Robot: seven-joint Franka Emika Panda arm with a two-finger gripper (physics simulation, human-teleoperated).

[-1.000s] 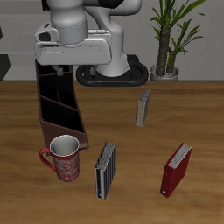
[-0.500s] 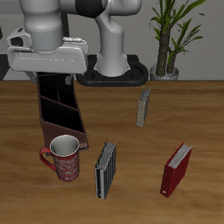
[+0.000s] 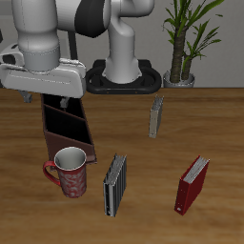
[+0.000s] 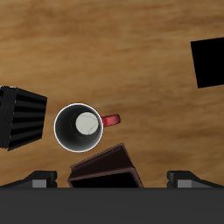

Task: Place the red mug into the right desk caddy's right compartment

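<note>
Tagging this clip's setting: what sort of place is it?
Probably a simulated study or office desk: a wooden table with upright books, such as the red book, the right desk caddy, the red mug and a potted plant behind.

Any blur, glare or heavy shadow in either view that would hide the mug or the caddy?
Exterior view: sharp, evenly lit, only soft shadows beside the red mug and the right desk caddy, whose far end the arm hides. Wrist view: sharp and glare-free; mug rim crisp, caddy dark and partly cut off.
</note>
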